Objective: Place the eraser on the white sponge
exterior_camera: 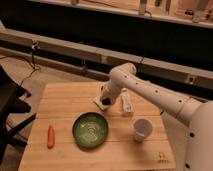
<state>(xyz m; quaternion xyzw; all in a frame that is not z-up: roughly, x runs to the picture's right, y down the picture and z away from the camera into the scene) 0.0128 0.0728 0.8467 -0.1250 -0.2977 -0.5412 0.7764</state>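
White rounded arm (150, 95) w/ dark dots, dark fingers (106, 102) over white sponge (98, 104)

Lab-like test bay: robot arm (150, 92), wooden surface (65, 100), wall rails (60, 47) with cables (34, 61); pincer (106, 101) low near surface's far edge.

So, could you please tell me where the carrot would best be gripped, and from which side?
Probably across its middle, from straight above, jaws closing over its width. The carrot lies flat, pointing away from the camera, with table showing on both sides. The gripper, shut, sits at the sponge.
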